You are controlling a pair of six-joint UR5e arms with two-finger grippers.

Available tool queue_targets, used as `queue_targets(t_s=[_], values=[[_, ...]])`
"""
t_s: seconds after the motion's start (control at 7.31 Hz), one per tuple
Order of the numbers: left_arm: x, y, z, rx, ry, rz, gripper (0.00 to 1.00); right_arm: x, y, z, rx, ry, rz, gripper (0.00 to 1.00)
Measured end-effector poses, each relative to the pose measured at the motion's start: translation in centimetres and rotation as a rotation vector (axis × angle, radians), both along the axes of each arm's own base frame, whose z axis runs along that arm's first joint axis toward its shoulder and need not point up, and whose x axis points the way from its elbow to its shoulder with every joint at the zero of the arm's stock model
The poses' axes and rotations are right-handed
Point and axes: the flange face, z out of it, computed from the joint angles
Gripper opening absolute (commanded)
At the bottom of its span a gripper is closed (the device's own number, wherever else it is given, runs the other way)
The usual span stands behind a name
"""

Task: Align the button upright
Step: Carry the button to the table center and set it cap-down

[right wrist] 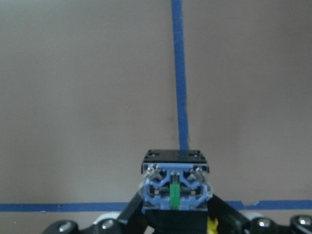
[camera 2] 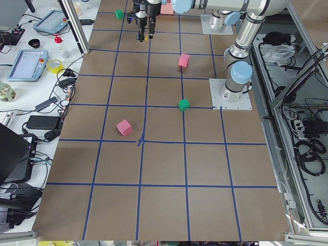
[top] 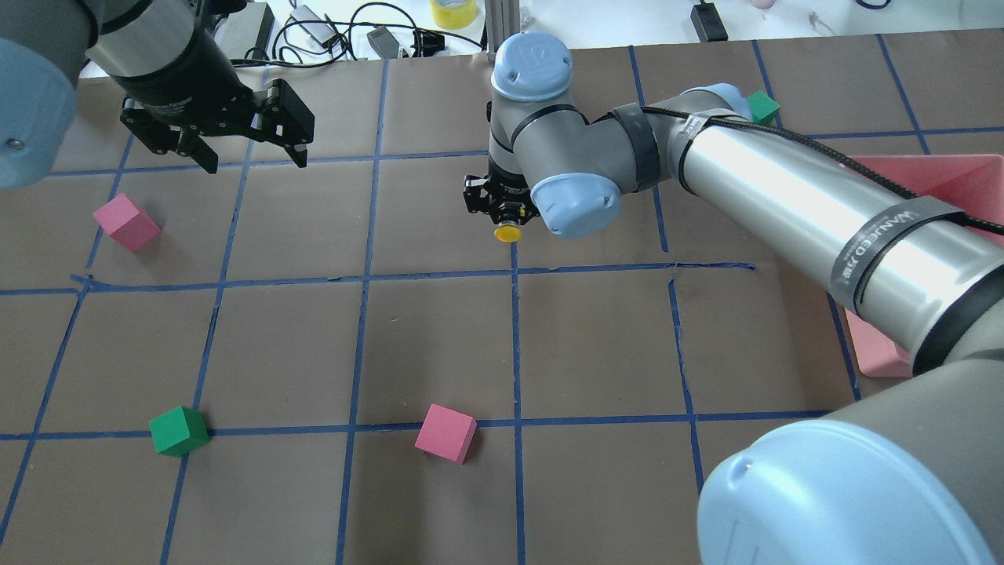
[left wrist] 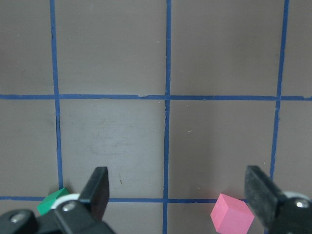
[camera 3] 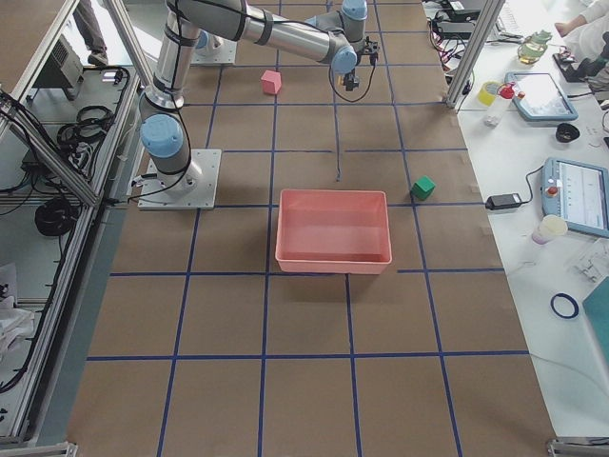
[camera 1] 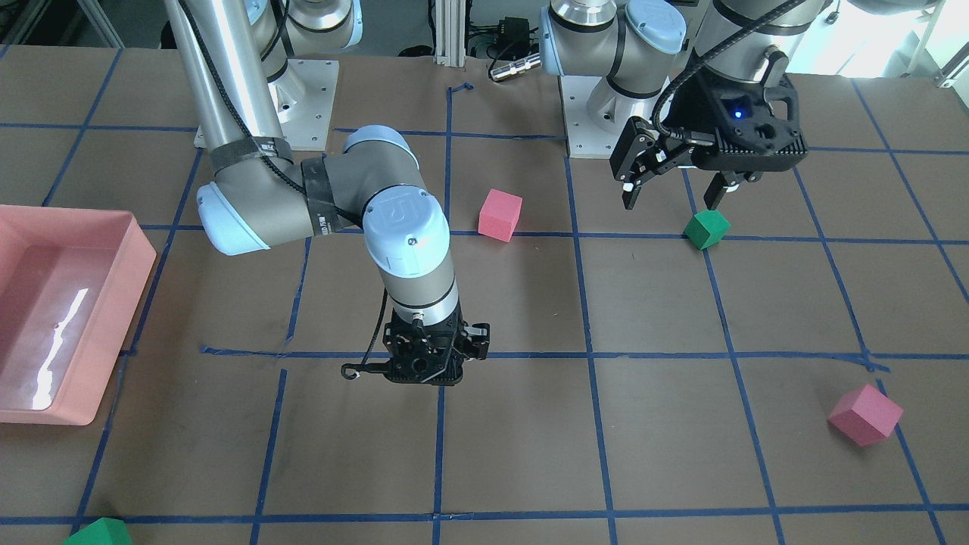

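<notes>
My right gripper (top: 502, 207) hangs over the middle of the table, shut on the button (top: 507, 233). Only the yellow cap shows in the overhead view, poking out below the fingers toward the robot. In the right wrist view the button's black base (right wrist: 175, 187), with blue and greenish-silver contacts, sits between the fingers of the right gripper (right wrist: 175, 214) above a blue tape line. The front-facing view hides the button behind the right wrist (camera 1: 424, 363). My left gripper (top: 251, 149) is open and holds nothing, hovering far off at the table's left; its fingers (left wrist: 97, 187) spread wide.
A pink cube (top: 126, 222) and a green cube (top: 179, 431) lie on the left half. Another pink cube (top: 445, 433) lies near the centre front. A second green cube (top: 762, 106) sits behind the right arm. A pink tray (camera 1: 144, 257) stands at the right end.
</notes>
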Motion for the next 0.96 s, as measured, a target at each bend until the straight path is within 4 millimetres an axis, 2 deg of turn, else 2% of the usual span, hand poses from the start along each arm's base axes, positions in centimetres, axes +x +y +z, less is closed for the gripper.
queue_targets(t_s=[0.27,0.41,0.55,0.82,0.96], values=[[0.0,0.0,0.0,-0.001,-0.002,0.000,1.00,1.3,0.5,-3.4,-0.008,-0.006,0.019,0.00],[0.0,0.0,0.1,-0.001,-0.003,0.000,1.00,1.4,0.9,-4.6,-0.003,-0.003,0.026,0.05],[0.0,0.0,0.1,-0.002,-0.003,0.000,1.00,1.3,1.4,-5.3,0.006,0.001,0.030,0.46],[0.0,0.0,0.0,-0.001,-0.003,0.000,1.00,1.1,2.2,-6.1,0.025,0.007,0.028,0.74],[0.0,0.0,0.0,0.000,-0.003,0.000,1.00,0.9,2.7,-6.3,0.032,0.009,0.027,0.77]])
